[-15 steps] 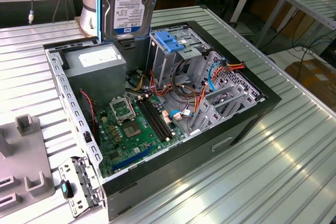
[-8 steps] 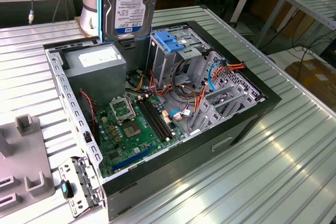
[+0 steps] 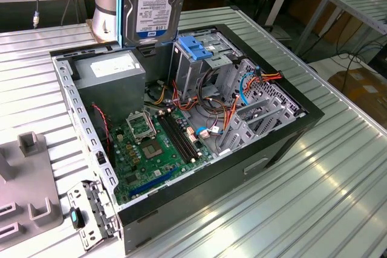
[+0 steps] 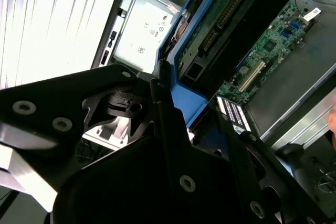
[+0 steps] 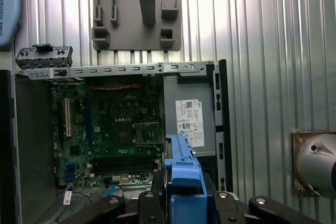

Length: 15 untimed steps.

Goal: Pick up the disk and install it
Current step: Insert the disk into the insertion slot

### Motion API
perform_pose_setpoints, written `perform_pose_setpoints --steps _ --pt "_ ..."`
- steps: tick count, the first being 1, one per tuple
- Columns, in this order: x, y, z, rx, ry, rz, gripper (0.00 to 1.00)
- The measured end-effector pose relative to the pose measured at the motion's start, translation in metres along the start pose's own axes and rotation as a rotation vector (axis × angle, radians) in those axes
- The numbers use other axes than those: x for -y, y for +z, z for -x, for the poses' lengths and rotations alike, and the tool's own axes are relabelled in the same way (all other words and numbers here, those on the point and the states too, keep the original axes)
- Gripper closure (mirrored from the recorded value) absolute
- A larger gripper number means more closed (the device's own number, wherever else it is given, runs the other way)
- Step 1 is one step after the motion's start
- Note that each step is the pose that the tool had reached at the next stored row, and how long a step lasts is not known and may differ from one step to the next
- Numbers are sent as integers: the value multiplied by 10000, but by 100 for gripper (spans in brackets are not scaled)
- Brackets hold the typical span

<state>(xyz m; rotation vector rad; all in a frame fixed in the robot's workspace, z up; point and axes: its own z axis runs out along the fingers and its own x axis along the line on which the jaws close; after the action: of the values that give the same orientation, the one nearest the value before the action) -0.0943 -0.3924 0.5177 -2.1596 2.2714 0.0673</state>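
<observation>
While the disk (image 3: pixel 151 4) hangs over the open case: the step in hand reads as the carry toward installation. Pick-up looks complete and seating is not yet done.
Disk position: upright on edge, label side facing the exterior camera, raised above the power supply (image 3: pixel 112 74) corner of the computer case (image 3: pixel 242 167) and apparently touching nothing inside.
Gripper (image 5: pixel 184 203): fingers drawn in tight on the disk's blue bracket, one on each side, as the first wrist view shows. It holds nothing else.
Drive cage (image 3: pixel 196 58): a tall metal bay topped by a blue plate, lower than the disk and just to the exterior view's right of it. It is judged the likely seat, though its slot cannot be made out.
Motherboard (image 3: pixel 157 143): flat on the case floor, with orange and blue cables (image 3: pixel 227 110) bunched beside the cage.
Next move calls for: lining the slab up square with the bay opening, staying clear of the loose cables and the case rim, and keeping the grip firm so the bracket does not twist.
</observation>
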Motion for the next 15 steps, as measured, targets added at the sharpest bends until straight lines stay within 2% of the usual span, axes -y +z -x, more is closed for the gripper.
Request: perform_pose_setpoints --steps 8,15 --pt "42 0 -6 2 0 -1 63" --pt "55 1 -47 0 0 0 63"
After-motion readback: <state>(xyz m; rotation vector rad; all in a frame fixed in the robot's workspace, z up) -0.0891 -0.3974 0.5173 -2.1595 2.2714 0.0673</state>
